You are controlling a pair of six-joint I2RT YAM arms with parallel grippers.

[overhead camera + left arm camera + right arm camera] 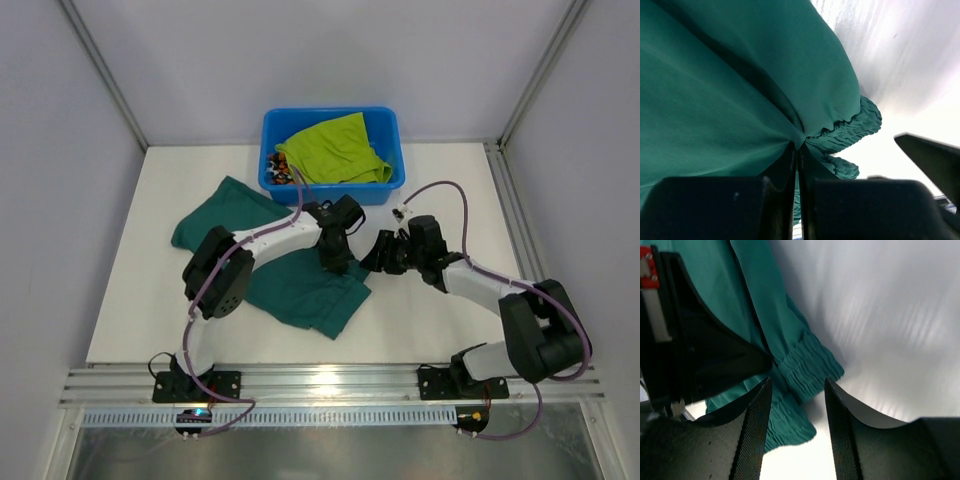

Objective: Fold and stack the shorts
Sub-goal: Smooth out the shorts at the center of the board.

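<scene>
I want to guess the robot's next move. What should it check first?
1. Left end effector pinching the teal shorts: ok, shut on cloth.
2. Right end effector ready to grab: ok, open beside the waistband.
3. Teal shorts folded: not ok, lying rumpled.
4. Lime shorts out of the blue tub: not ok, inside it.
5. Camouflage shorts out: not ok, in the tub.

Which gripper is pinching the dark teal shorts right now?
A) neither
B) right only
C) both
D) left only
D: the left gripper is shut on a fold of the dark teal shorts, while the right gripper has its jaws apart, clamping nothing.
</scene>
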